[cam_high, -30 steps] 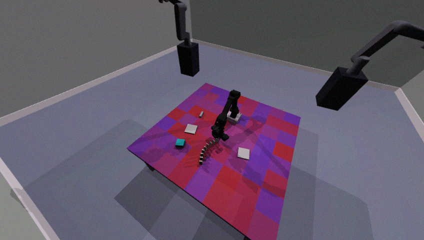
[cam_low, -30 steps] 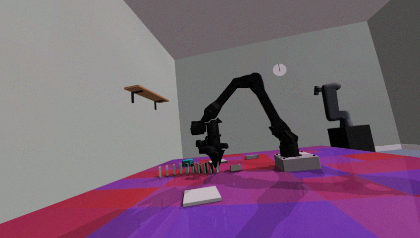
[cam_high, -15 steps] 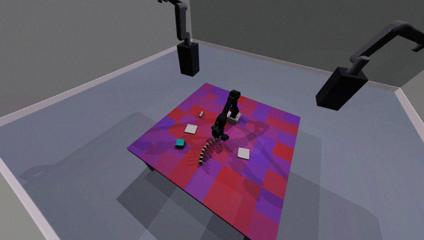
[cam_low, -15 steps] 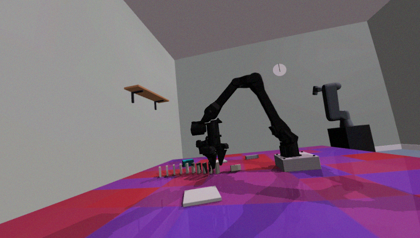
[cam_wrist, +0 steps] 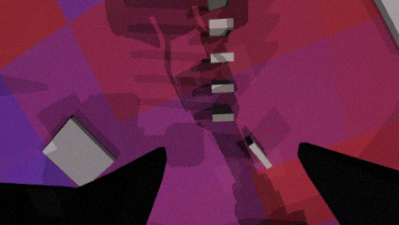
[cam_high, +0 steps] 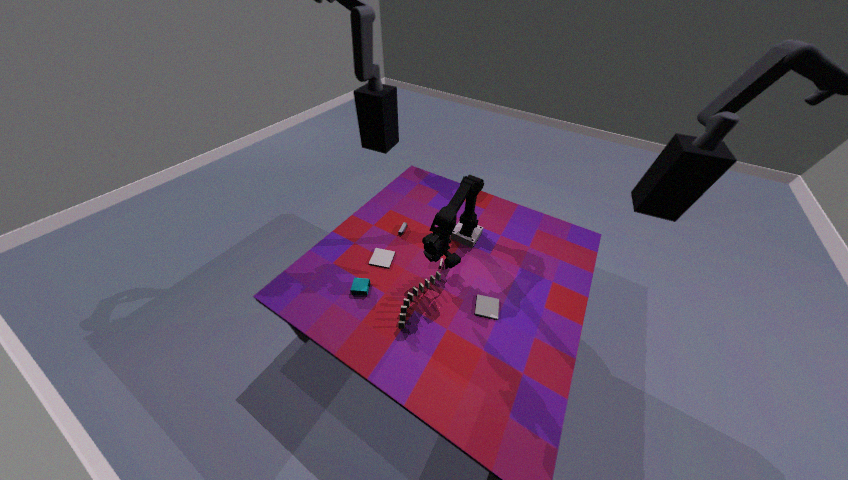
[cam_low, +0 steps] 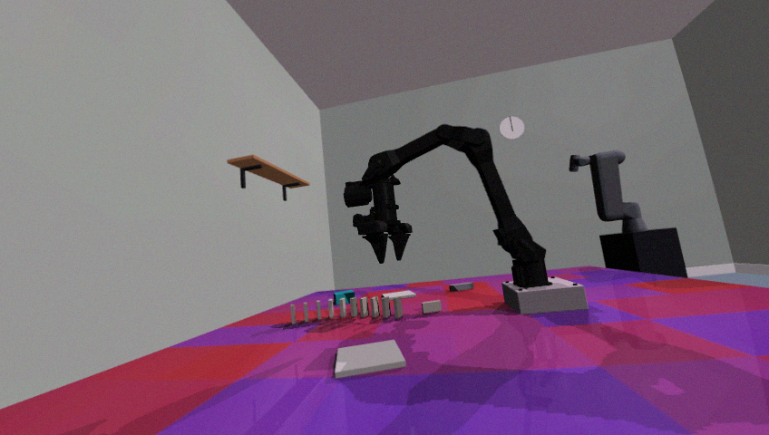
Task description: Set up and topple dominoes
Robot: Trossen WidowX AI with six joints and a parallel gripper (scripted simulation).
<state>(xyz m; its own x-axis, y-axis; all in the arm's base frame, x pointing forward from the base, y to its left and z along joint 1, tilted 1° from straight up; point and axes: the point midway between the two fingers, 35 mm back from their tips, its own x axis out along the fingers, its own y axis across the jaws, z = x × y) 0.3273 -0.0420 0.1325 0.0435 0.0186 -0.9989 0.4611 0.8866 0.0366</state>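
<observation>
Black gripper [cam_low: 390,262] [cam_wrist: 231,151] fingers are spread wide with nothing between them, above the table. Pale dominoes [cam_high: 412,295] [cam_low: 353,307] [cam_wrist: 222,57] stand upright in a curved row; a loose domino [cam_low: 431,307] [cam_wrist: 260,155] lies near its arm-side end.

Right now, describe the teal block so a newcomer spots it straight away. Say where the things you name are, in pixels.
Look on the checkered table [cam_high: 464,410] [cam_low: 178,388], where a curved row of small standing dominoes [cam_high: 411,295] [cam_low: 342,307] runs. Beside that row, on the side away from the gripper arm's base [cam_high: 459,235] [cam_low: 549,303], sits a chunky block [cam_high: 360,285] [cam_low: 339,297]. It alone is teal; its neighbours are whitish.
</observation>
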